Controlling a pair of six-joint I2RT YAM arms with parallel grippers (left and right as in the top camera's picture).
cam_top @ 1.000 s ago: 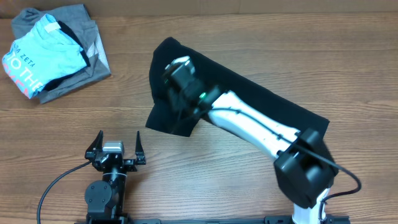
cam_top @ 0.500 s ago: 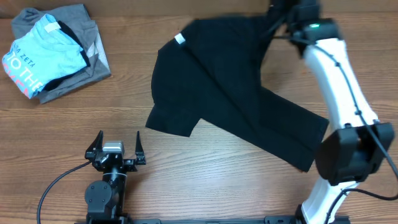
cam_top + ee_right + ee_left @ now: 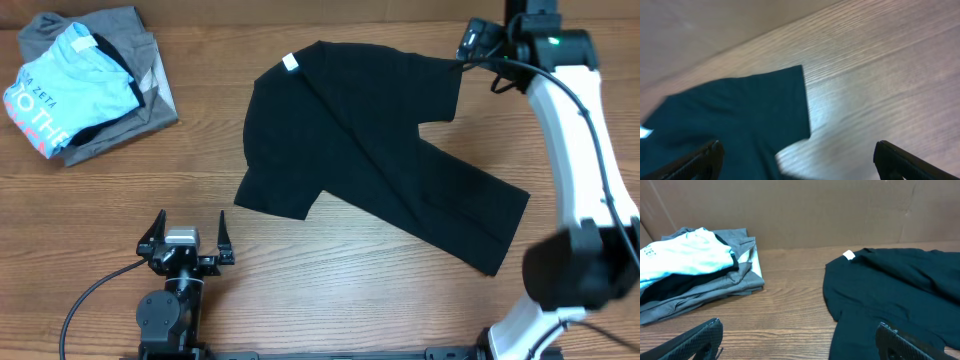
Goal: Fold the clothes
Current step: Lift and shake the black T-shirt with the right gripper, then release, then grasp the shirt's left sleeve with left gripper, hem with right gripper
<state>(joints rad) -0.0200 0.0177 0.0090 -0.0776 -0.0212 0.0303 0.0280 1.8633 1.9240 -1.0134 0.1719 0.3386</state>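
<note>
The clothes, a black T-shirt point(image 3: 370, 150), lie spread on the wooden table with a small white neck label point(image 3: 290, 63) at the upper left. One sleeve reaches toward the far right. My right gripper point(image 3: 470, 45) hovers open just beyond that sleeve's edge and holds nothing. In the right wrist view the sleeve point(image 3: 740, 110) lies below and left of the open right gripper point(image 3: 797, 152). My left gripper point(image 3: 186, 237) stands open near the front edge, short of the shirt's lower left corner. The left wrist view shows the shirt point(image 3: 890, 295) ahead to the right of the left gripper point(image 3: 797, 332).
At the table's back left corner lies a stack of folded garments, a light blue printed shirt point(image 3: 60, 90) on a grey one point(image 3: 120, 30). A cardboard wall point(image 3: 800, 210) runs along the far edge. Bare wood point(image 3: 330, 270) shows between the shirt and the front edge.
My right gripper swept from the shirt's left part up to the far right, pulling fabric over, then opened and let go. The shirt now lies unfolded. The left arm has not moved.
</note>
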